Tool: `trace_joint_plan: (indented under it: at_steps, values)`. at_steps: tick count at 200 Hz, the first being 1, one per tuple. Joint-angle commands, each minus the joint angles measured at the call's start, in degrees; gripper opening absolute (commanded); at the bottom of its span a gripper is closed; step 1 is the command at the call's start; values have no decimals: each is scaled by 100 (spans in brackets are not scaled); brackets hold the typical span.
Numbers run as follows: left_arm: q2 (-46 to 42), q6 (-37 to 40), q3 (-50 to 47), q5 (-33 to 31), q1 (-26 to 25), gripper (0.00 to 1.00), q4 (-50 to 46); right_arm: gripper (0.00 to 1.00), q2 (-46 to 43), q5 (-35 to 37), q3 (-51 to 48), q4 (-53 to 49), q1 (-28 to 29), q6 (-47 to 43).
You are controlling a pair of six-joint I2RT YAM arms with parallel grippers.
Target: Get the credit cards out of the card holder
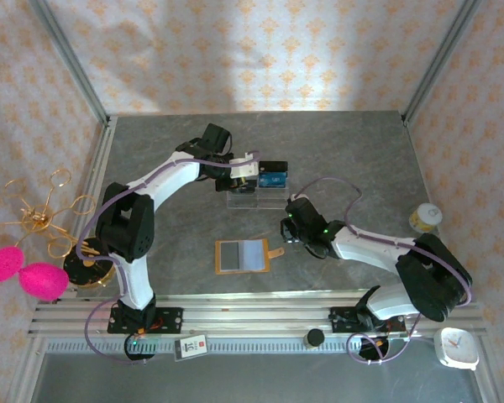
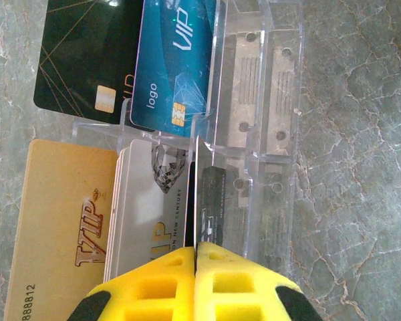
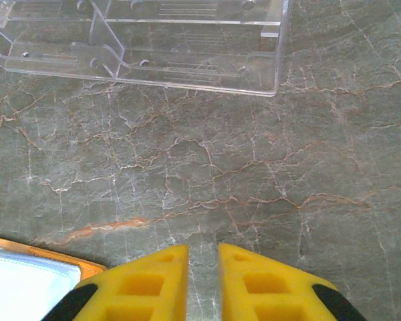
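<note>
The tan card holder [image 1: 242, 255] lies open and flat in the middle of the table, strap tab to the right; its orange corner [image 3: 53, 257] shows at the lower left of the right wrist view. My left gripper [image 2: 195, 249] is over the clear acrylic stand [image 1: 256, 195], shut on a thin dark credit card [image 2: 210, 207] held edge-on in a slot. Gold [image 2: 60, 227], silver-white [image 2: 144, 221], black [image 2: 87, 53] and blue [image 2: 174, 60] cards rest in the stand. My right gripper [image 3: 203, 249] hovers just right of the holder, open a little, nothing between its fingers.
A small yellow-lidded jar [image 1: 424, 218] stands at the right edge. A white clock [image 1: 458, 347] lies at the near right corner. Pink balls [image 1: 34, 277] on a gold wire stand sit outside the left frame rail. Bare marble lies between the holder and the stand [image 3: 154, 40].
</note>
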Motion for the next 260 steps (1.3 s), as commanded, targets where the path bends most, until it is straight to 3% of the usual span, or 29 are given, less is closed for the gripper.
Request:
trace_joint_plan:
  at_steps: [1,55,66,83,123,142,168,187,209,218,222,260]
  values:
    - [276,-39,225,-88,56,0,-239,19,49,45,121,30,-25,28]
    - [333,-212,297,-215,50,0,-202,19,19,38,100,24,-19,35]
    - [349,-310,351,-253,48,10,-180,20,25,30,104,31,-25,34]
    - [309,-444,413,-237,48,16,-123,21,21,7,108,52,-25,35]
    - [-136,-932,477,-127,61,20,370,26,-2,-100,73,101,-21,60]
    - [-414,-1341,480,-163,67,20,864,33,-80,-175,51,117,-25,77]
    - [-1071,-2630,369,-133,106,20,2138,45,-348,-430,62,121,-17,-62]
    - [-1886,-4375,-369,-300,113,28,3889,51,-647,-485,130,45,102,-241]
    - [-2894,-6282,-1625,-431,117,56,5653,55,-633,-538,239,30,515,-369]
    - [-3291,-6872,-2162,-487,113,90,6061,55,-451,-474,330,39,771,-386]
    - [-3466,-7131,-2390,-530,121,98,6217,55,-345,-412,376,44,915,-414]
    - [-4877,-9817,-4756,-627,117,99,8025,55,991,322,1167,-42,1975,-647]
